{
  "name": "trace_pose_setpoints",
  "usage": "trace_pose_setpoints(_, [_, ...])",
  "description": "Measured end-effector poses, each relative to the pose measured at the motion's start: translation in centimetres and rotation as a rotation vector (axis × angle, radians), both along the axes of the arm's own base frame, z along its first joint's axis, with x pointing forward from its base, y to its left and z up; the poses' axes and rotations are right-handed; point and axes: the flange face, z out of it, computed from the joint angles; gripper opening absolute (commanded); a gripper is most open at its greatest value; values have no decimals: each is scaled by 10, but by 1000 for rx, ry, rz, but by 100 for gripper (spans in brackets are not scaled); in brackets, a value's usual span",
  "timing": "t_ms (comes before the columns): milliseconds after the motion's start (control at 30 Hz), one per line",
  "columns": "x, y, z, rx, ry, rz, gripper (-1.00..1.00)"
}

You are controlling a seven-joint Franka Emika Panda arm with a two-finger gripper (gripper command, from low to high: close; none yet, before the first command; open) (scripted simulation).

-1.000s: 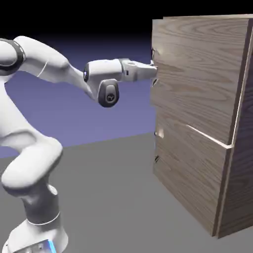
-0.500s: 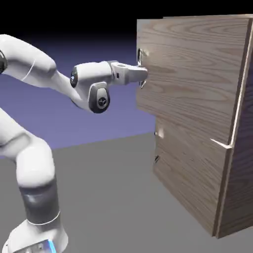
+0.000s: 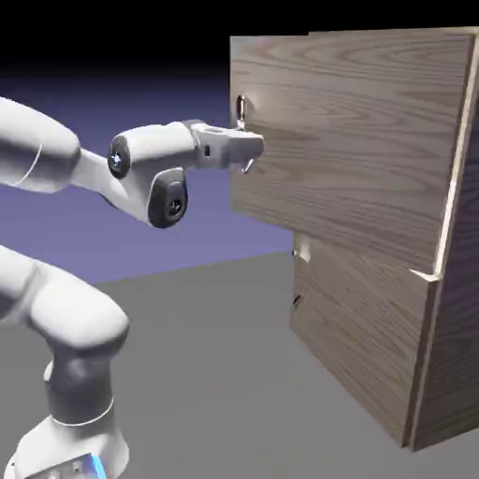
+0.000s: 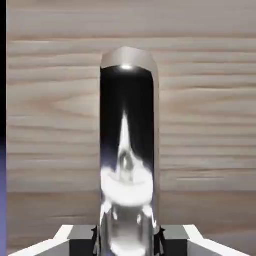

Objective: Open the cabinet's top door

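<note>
The tall wood-grain cabinet (image 3: 460, 281) fills the exterior view's right. Its top door (image 3: 355, 131) stands swung out toward the arm, its free edge well off the cabinet's front. My gripper (image 3: 251, 143) is shut on the vertical silver handle (image 3: 241, 106) near that edge. In the hand view the handle (image 4: 127, 125) runs large and shiny up the middle, pinched between my grey fingertips (image 4: 75, 235), with the door's wood (image 4: 50, 125) behind it.
The lower door (image 3: 360, 327) sits closed beneath, with its own small handle (image 3: 297, 253) at the left edge. Grey floor (image 3: 215, 374) stretches between the robot's base and the cabinet. My forearm (image 3: 150, 159) reaches in level from the left.
My gripper has pulled leftward, away from the cabinet, with the handle in it. The top door has swung further open over both steps.
</note>
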Motion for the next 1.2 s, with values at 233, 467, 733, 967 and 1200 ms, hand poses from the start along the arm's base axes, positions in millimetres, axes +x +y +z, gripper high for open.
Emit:
trace_pose_setpoints(233, [4,1,3,9,-14,-2,-100])
trace_pose_setpoints(467, [-1,3,3,-12,-5,-16,-100])
trace_pose_setpoints(733, [-19,-14,1,-17,6,53,-100])
trace_pose_setpoints(967, [-45,-46,0,-15,5,132,-100])
trace_pose_setpoints(1200, [-59,-65,0,-16,5,187,-100])
